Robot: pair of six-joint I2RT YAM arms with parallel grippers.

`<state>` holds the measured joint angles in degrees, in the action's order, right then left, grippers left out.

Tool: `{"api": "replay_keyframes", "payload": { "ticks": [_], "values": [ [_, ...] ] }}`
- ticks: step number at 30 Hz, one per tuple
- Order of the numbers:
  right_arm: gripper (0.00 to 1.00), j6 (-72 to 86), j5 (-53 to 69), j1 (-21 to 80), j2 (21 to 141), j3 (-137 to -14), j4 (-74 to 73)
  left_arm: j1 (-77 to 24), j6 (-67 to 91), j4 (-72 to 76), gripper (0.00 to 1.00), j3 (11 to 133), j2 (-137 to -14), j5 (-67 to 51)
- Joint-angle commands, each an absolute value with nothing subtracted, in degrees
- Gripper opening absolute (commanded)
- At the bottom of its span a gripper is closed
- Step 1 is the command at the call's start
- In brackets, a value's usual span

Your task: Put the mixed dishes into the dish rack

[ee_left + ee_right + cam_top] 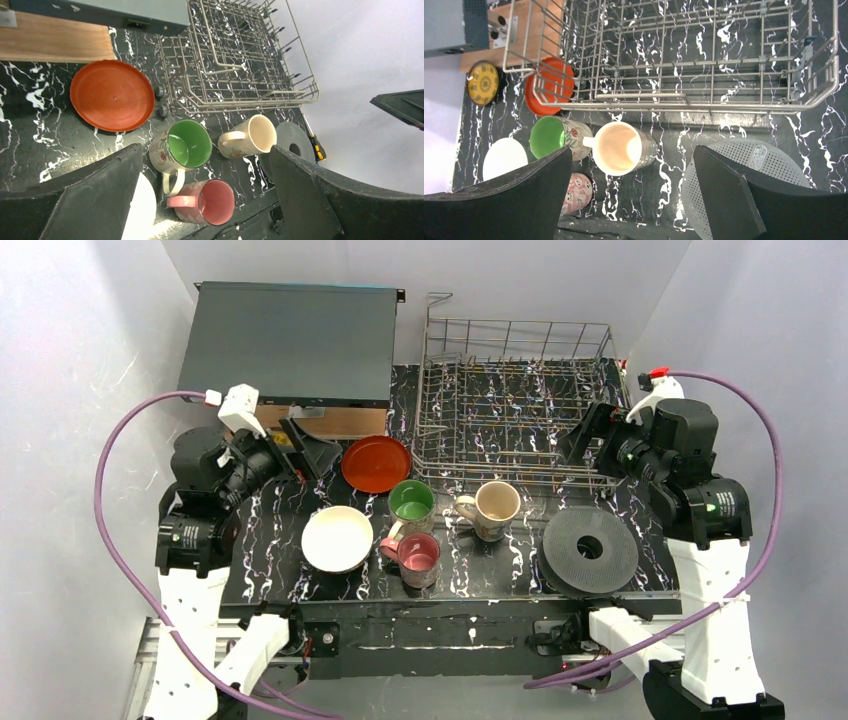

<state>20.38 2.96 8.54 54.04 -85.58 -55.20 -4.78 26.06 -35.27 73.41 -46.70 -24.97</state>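
Overhead and wrist views of a black marbled table (270, 515) with two robot arms at its near edge; nearest the arms stand a pink mug (418, 558), a bowl with a cream inside (337, 538) to its left, and a dark grey ribbed disc with a centre hole (590, 549) to its right; just behind them, a green-lined white mug (411, 502) and a floral cream mug (490, 509) stand side by side; farther back on the left lies a red-orange plate (376, 463), with a small yellow dish (483, 83) beyond it beside a wooden block (50, 42); the left gripper (205, 150) and right gripper (633, 150) hang above the table, both claws spread wide and grasping nothing; at the far right sits the silver wire dish rack (515, 405), every dish outside it; a flat dark grey box (290, 343) rests far left.
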Motion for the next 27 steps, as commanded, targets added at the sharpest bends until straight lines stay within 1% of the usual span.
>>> {"api": "replay_keyframes", "payload": {
  "ticks": [1, 3, 10, 16, 19, 23, 27],
  "values": [
    [1.00, 20.87, 2.13, 8.68, 53.21, -83.62, -55.23, -6.37, 27.47, -35.59, 0.99, 71.51, -46.32, -27.14],
    [1.00, 21.78, 1.78, 8.70, 53.14, -83.48, -55.16, -8.45, 27.81, -35.55, 0.99, 70.69, -46.35, -26.28],
    [1.00, 25.53, 0.32, 8.69, 54.22, -81.00, -57.25, -24.17, 29.86, -33.93, 0.99, 66.57, -47.74, -16.77],
    [1.00, 27.77, 4.75, 8.70, 54.84, -78.00, -59.53, -35.91, 32.88, -31.17, 0.99, 63.53, -50.83, -9.15],
    [1.00, 23.31, 13.59, 8.70, 51.52, -72.98, -55.36, -42.27, 32.94, -30.78, 0.99, 63.57, -54.16, -4.24],
    [1.00, 26.27, 13.03, 8.68, 44.60, -64.94, -49.65, -50.05, 33.51, -29.97, 0.99, 64.06, -59.82, 1.87],
    [1.00, 25.03, 16.73, 8.63, 42.68, -64.00, -48.61, -55.74, 33.44, -30.29, 0.99, 67.39, -66.58, 7.83]
  ]
}}
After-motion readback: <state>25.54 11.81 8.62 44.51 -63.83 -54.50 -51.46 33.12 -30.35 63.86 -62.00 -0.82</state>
